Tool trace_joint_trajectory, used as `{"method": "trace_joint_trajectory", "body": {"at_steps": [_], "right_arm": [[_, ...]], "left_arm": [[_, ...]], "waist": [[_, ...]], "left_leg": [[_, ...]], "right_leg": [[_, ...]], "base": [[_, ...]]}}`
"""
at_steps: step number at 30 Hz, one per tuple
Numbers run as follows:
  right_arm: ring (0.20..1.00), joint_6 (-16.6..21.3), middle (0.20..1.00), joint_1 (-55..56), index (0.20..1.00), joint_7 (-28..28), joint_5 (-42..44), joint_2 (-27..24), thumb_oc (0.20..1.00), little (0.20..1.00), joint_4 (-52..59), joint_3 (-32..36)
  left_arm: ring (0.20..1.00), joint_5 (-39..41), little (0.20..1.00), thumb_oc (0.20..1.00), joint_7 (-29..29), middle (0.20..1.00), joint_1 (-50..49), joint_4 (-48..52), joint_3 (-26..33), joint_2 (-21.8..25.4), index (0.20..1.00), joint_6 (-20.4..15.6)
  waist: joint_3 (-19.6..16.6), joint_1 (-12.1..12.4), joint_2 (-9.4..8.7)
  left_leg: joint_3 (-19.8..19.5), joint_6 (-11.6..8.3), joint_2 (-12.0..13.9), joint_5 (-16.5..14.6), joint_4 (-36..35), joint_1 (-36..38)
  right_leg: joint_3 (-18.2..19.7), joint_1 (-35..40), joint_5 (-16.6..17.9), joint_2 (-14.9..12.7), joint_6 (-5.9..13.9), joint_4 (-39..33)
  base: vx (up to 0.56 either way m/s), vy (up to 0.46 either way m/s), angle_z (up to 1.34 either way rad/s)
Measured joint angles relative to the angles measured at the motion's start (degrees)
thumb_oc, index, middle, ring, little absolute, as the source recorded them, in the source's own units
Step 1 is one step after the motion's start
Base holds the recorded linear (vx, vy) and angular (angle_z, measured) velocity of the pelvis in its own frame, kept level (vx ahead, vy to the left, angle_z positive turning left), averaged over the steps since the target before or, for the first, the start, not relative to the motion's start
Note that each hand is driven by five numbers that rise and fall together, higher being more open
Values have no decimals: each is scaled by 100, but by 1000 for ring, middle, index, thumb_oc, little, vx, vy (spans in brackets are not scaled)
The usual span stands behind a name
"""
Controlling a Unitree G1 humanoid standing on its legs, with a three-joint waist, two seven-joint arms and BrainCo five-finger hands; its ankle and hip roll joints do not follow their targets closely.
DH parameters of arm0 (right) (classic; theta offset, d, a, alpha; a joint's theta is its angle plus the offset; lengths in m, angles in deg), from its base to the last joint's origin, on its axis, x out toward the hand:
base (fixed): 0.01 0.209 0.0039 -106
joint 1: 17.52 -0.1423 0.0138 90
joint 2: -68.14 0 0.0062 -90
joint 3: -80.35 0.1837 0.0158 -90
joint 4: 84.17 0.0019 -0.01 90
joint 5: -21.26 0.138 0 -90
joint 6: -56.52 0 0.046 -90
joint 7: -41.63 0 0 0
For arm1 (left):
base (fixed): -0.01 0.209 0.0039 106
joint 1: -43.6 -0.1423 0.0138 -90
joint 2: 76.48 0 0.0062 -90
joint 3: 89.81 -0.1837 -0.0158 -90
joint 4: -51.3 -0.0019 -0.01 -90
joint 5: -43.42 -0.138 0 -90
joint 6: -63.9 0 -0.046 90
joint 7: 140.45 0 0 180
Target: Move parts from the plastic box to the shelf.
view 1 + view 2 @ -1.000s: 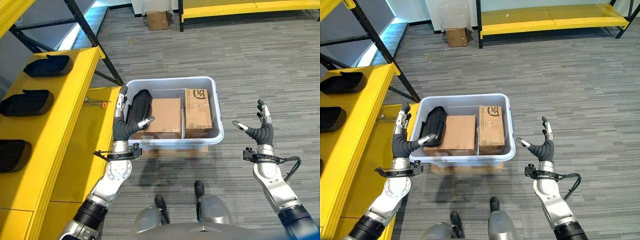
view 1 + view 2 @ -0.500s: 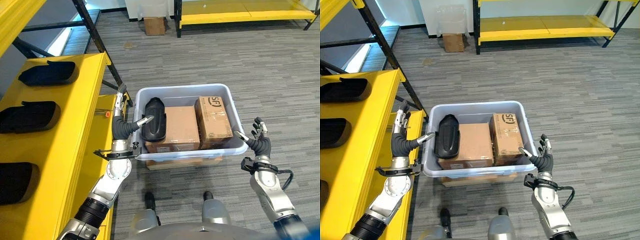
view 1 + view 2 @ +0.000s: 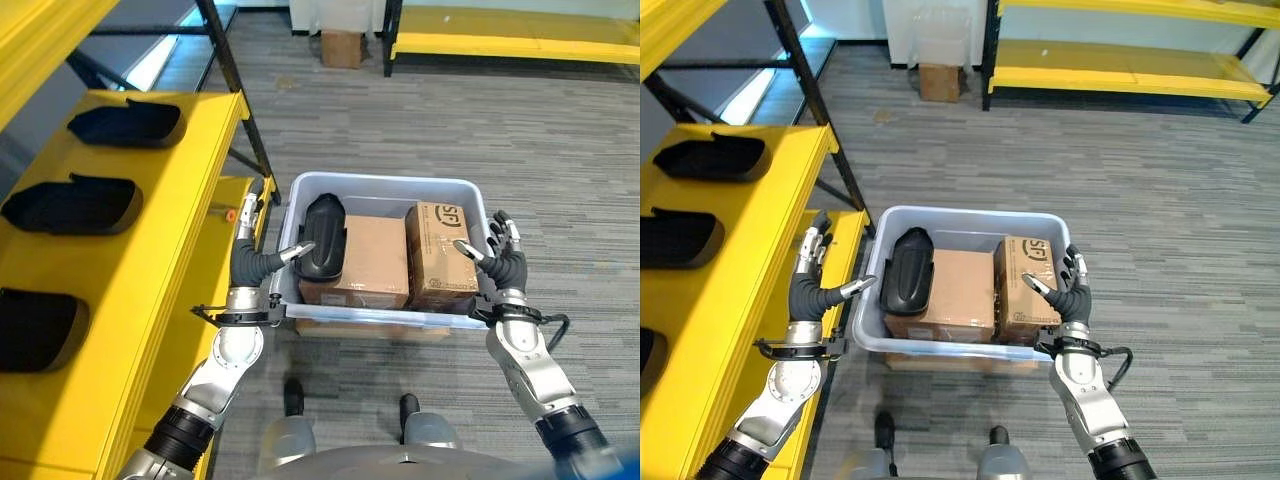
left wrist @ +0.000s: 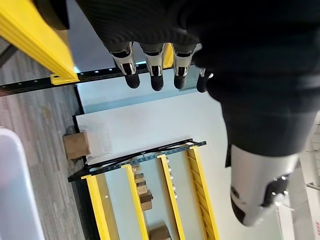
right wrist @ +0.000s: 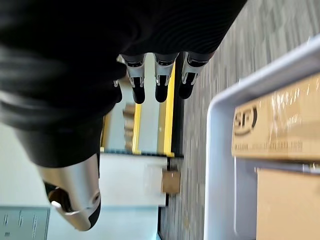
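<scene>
Change: the right hand has closed in on the plastic box point(image 3: 450, 188) since a second ago — from well out to the side.
Left hand point(image 3: 252, 262): fingers straight and open, at the box's left wall, thumb toward the black part point(image 3: 323, 236).
Right hand: open, at the right rim — seemingly bracketing the box to steady or lift it.
Parts: one black part inside the box, leaning beside two cardboard boxes point(image 3: 400, 259).
Shelf point(image 3: 175, 215): yellow, just left of the box; three black parts point(image 3: 73, 203) already laid in a row.

Our right hand point(image 3: 497, 262) has swung in, now open against the plastic box's point(image 3: 452, 189) right wall. We've stepped closer too.
</scene>
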Motion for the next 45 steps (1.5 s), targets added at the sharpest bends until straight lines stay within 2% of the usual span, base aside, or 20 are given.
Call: {"method": "trace_joint_trajectory", "body": {"at_steps": [2,3,4,7,13,18,21,25,26,28,29,31,34,38,41,43,45], "right_arm": [[1000,-2,1000,-474,1000,-63,-3,6,1000,1000,-236,-85],[1000,-11,1000,-959,1000,-126,-20,-7,1000,1000,-561,-80],[1000,-30,1000,-1146,1000,-140,-21,-18,1000,1000,-657,-64],[1000,-246,1000,-1711,1000,-124,-19,-9,1000,1000,-928,-71],[1000,-317,1000,-2085,1000,-191,-407,-6,1000,1000,-1004,-136],[1000,-321,1000,-2381,1000,-1143,-749,18,1000,1000,-1030,-200],[1000,-197,1000,-2211,1000,-1522,-1036,22,1000,1000,-706,-74],[1000,-83,1000,-1664,1000,-1636,-1489,-3,1000,1000,208,-62],[1000,-53,1000,-1554,1000,-1623,-1560,-28,1000,1000,404,-62],[1000,-50,1000,-1425,1000,-1551,-1659,-89,1000,1000,592,-63],[1000,-42,1000,-1281,1000,-1381,-1718,-282,1000,1000,726,-106],[1000,-38,1000,-1079,1000,-1179,-1774,-548,1000,1000,900,-108],[1000,0,1000,-1123,1000,-818,-1820,-736,1000,1000,933,-121],[1000,18,1000,-1187,1000,-428,-1851,-760,1000,1000,1061,-166],[1000,13,1000,-1247,1000,-132,-1862,-771,1000,1000,1141,-255],[1000,7,1000,-1341,1000,-64,-1863,-867,1000,1000,1141,-348],[1000,6,1000,-1558,1000,-10,-1864,-880,1000,1000,1148,-353]], "left_arm": [[1000,46,1000,1000,91,1000,175,4,-68,-2,1000,0],[1000,210,1000,1000,207,1000,317,5,-51,31,1000,-2],[1000,210,1000,1000,224,1000,404,6,-48,43,1000,-3],[1000,242,1000,1000,426,1000,546,6,-53,70,1000,5],[1000,423,1000,1000,473,1000,810,8,2,229,1000,79],[1000,292,1000,1000,562,1000,1020,8,-8,237,1000,38],[1000,42,1000,1000,408,1000,1339,11,-101,264,1000,-32],[1000,-555,1000,1000,-56,1000,1844,15,-220,286,1000,-29],[1000,-645,1000,1000,-136,1000,1973,14,-234,269,1000,-26],[1000,-785,1000,1000,-295,1000,2119,12,-258,253,1000,-10],[1000,-825,1000,1000,-385,1000,2265,3,-276,162,1000,84],[1000,-842,1000,1000,-509,1000,2525,-73,-303,44,1000,216],[1000,-1057,1000,1000,-732,1000,2862,-450,-383,-78,1000,241],[1000,-1221,1000,1000,-973,1000,3137,-791,-368,-87,1000,398],[1000,-1270,1000,1000,-1012,1000,3525,-1125,-395,-82,1000,680],[1000,-1270,1000,1000,-1171,1000,3676,-1420,-477,-90,1000,826],[1000,-1252,1000,1000,-1438,1000,3923,-1913,-483,-121,1000,1126]], "waist": [[119,199,116],[294,332,218],[408,357,256],[853,639,351],[1341,788,347],[1431,787,413],[1451,684,413],[1464,195,403],[1466,4,400],[1473,-158,407],[1476,-363,407],[1484,-581,405],[1485,-793,406],[1490,-996,408],[1515,-1014,427],[1531,-1078,460],[1543,-1103,476]], "left_leg": [[-114,22,2,36,151,-366],[-196,22,-2,33,348,-634],[-249,23,-2,34,412,-715],[-307,35,-15,34,491,-886],[-458,-7,-67,78,755,-1256],[-492,-12,-80,83,802,-1453],[-405,-3,-126,76,781,-1468],[-176,43,-139,41,800,-1411],[-89,35,-130,21,817,-1396],[34,36,-125,-17,858,-1387],[122,44,-115,-72,930,-1372],[266,44,-107,-130,982,-1314],[493,39,-104,-158,987,-1262],[685,11,-53,-182,1033,-1387],[832,-11,2,-171,1069,-1515],[839,-17,3,-174,1070,-1539],[892,-38,-1,-171,1081,-1673]], "right_leg": [[-37,-335,-1,12,-5,193],[-76,-611,-134,2,19,477],[-99,-699,-160,1,-1,588],[-142,-1080,-394,-59,-79,1169],[-150,-1485,-578,-112,-135,1748],[-145,-1718,-608,-127,-148,1867],[-15,-1865,-634,-171,-119,1920],[234,-1930,-605,-184,-84,1985],[343,-1985,-596,-176,-79,2004],[473,-2060,-589,-170,-69,2059],[581,-2098,-577,-162,-58,2082],[722,-2117,-565,-153,-46,2115],[965,-2272,-542,-135,-40,2206],[1184,-2592,-499,-63,-47,2318],[1352,-2875,-458,23,-67,2466],[1370,-2924,-459,29,-68,2471],[1425,-3136,-435,36,-81,2541]], "base": [[-154,-68,25],[-143,-69,20],[-45,-30,27],[-60,-32,15],[-63,-19,9],[-64,47,2],[-18,110,-13],[33,135,-25],[35,102,-31],[25,81,-36],[20,84,-35],[6,90,-36],[-20,63,-40],[-34,66,-30],[-34,90,-26],[-17,60,-9],[-30,43,-13]]}}
